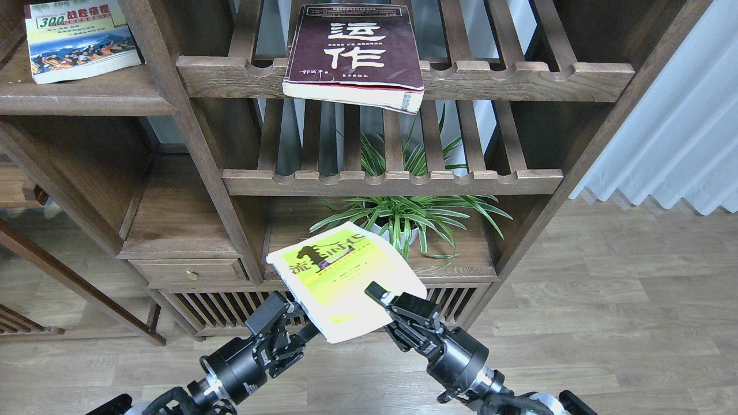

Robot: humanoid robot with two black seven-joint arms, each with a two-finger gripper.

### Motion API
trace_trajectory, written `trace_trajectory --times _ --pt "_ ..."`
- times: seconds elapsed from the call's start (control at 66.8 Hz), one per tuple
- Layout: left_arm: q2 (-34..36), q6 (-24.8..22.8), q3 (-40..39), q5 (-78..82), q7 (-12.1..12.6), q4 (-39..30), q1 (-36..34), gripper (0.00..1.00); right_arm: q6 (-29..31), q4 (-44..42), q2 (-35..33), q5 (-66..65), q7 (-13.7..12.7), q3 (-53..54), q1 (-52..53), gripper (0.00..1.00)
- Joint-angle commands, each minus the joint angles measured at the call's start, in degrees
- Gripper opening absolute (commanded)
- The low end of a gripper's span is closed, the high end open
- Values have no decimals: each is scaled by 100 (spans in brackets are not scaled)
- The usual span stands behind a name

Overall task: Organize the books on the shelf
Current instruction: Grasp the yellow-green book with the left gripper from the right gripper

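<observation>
While both our grippers, left [301, 320] and right [377, 295], clamp yellow book [340, 274] lower centre, we support opposite edges, keeping it level for shelf [86, 95] upper left.

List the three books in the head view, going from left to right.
green "300" book → lime-yellow and white book → maroon book. The last two overlap across the view, so they are ordered by their centres.

The lime-yellow and white book [346, 276] covers the left gripper's [302, 323] fingertips — their grip unreadable — and part of the spider plant's pot [387, 230]. The green "300" book [78, 37] is cropped at top.
</observation>
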Motion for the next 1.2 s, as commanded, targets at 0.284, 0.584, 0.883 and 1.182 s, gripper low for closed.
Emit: trace_trajectory --times 0.284,0.584,0.883,1.182 --pt "56 6 141 226 42 -23 608 99 3 -75 24 -66 -7 68 24 0" --pt "574 6 53 411 -11 -514 1065 99 3 -295 24 -66 -7 129 59 0" --pt "1128 6 -536 411 -28 -1069 1434 99 3 -418 -38 -13 -7 156 59 0" --pt "1480 6 -1019 402 -37 -1192 1505 99 3 -488 -47 4 -7 147 50 1"
